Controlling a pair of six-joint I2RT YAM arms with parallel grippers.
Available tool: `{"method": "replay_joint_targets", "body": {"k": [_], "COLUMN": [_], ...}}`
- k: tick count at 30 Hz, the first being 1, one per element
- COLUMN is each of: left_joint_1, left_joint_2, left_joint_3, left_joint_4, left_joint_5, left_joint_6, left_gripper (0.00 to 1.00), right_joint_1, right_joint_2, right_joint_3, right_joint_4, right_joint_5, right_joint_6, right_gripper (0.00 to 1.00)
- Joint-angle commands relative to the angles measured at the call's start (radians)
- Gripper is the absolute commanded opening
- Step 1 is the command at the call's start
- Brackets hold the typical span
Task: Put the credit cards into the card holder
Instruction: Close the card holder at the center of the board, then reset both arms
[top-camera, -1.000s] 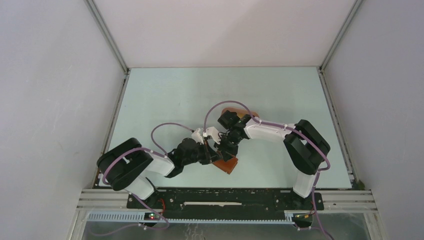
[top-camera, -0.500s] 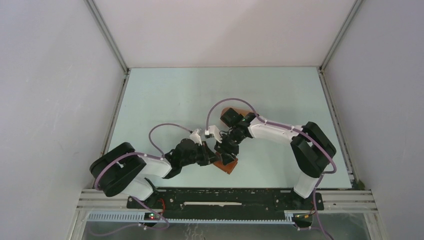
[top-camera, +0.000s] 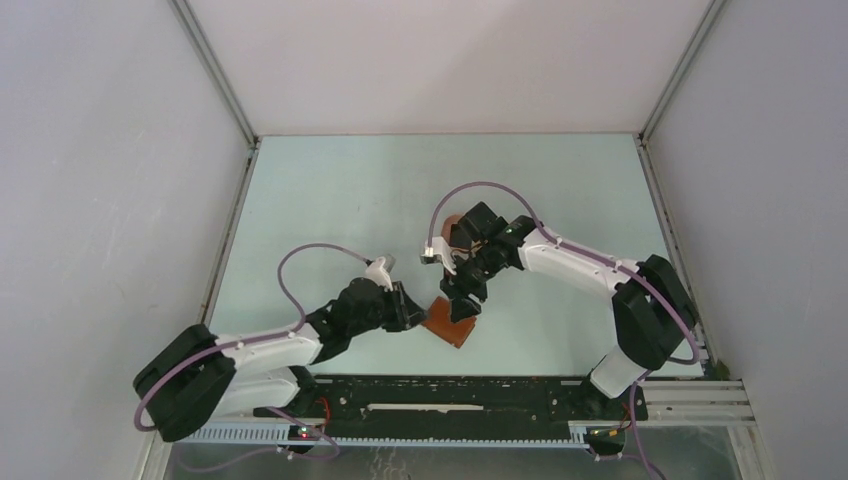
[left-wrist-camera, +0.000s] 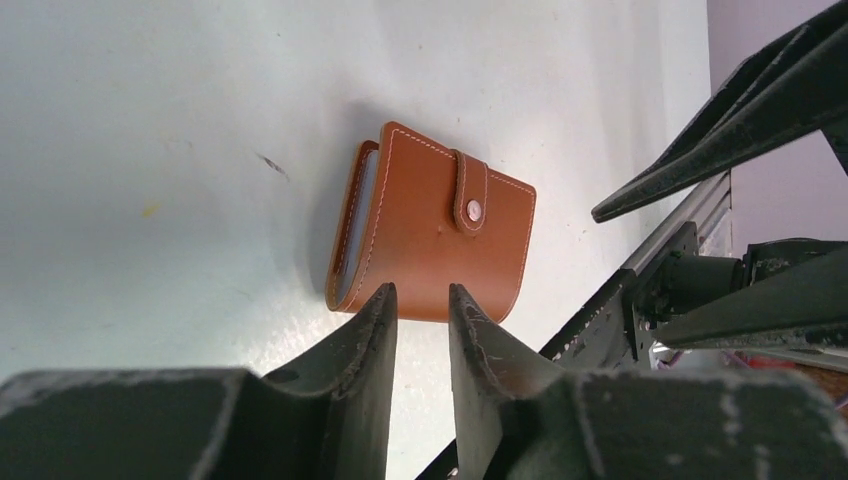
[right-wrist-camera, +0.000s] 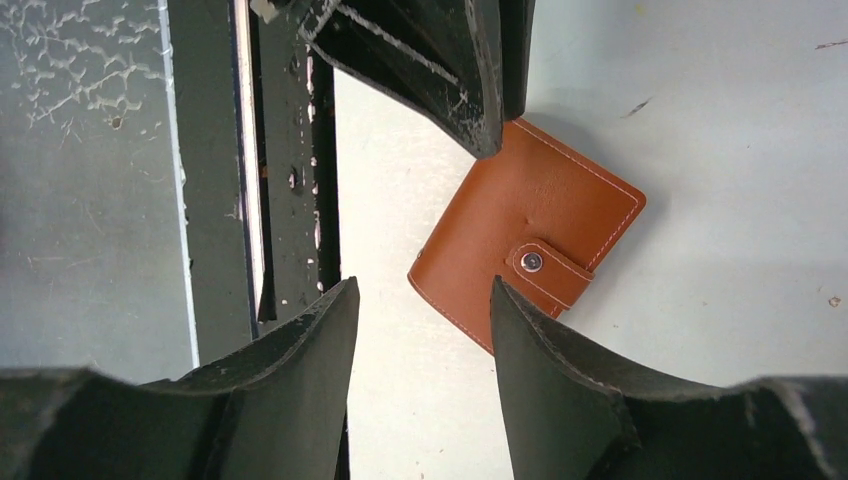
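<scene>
The card holder (top-camera: 450, 323) is a reddish-brown leather wallet, folded shut with its tab snapped, lying flat near the table's front edge. It shows almost whole in the left wrist view (left-wrist-camera: 430, 235) and partly covered by gripper fingers in the right wrist view (right-wrist-camera: 520, 245). My left gripper (top-camera: 414, 316) (left-wrist-camera: 420, 290) sits just left of it, jaws a narrow gap apart with nothing between them. My right gripper (top-camera: 464, 299) (right-wrist-camera: 420, 285) hovers over its far edge, open and empty. The credit cards are out of view.
An orange-pink object (top-camera: 453, 222) peeks out behind the right wrist. The black front rail (top-camera: 450, 395) runs close in front of the card holder. The left gripper's fingers (right-wrist-camera: 450, 70) and the right gripper's fingers (left-wrist-camera: 720, 140) stand close to each other over the holder.
Both grippers have opened and come off the card holder. The left arm has drawn back to the left and the right gripper has lifted. The holder has stayed in place.
</scene>
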Motion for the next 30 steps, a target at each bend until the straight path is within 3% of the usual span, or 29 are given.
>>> {"method": "replay_joint_targets", "body": {"k": [1,12,30], "left_joint_1": [-0.005,-0.005,-0.011], "left_joint_2": [-0.105,-0.207,-0.171], "left_joint_3": [0.003,0.004,0.024], "left_joint_4": [-0.115,-0.141,-0.049], "left_joint_5": [-0.053,-0.029,0.037], "left_joint_6": [0.072,0.108,0.098], "left_gripper": [0.31,0.33,0.30], "right_joint_1": [-0.016,-0.054,-0.095], "right_joint_2": [-0.063,-0.094,-0.118], "right_joint_3": [0.005,0.016,0.016], "right_joint_4": [-0.025,-0.069,-0.077], "right_joint_5": [-0.045,-0.073,-0.080], "right_joint_6": [-0.046,-0.089,-0.102], "right_gripper": [0.60,0.60,0.59]}}
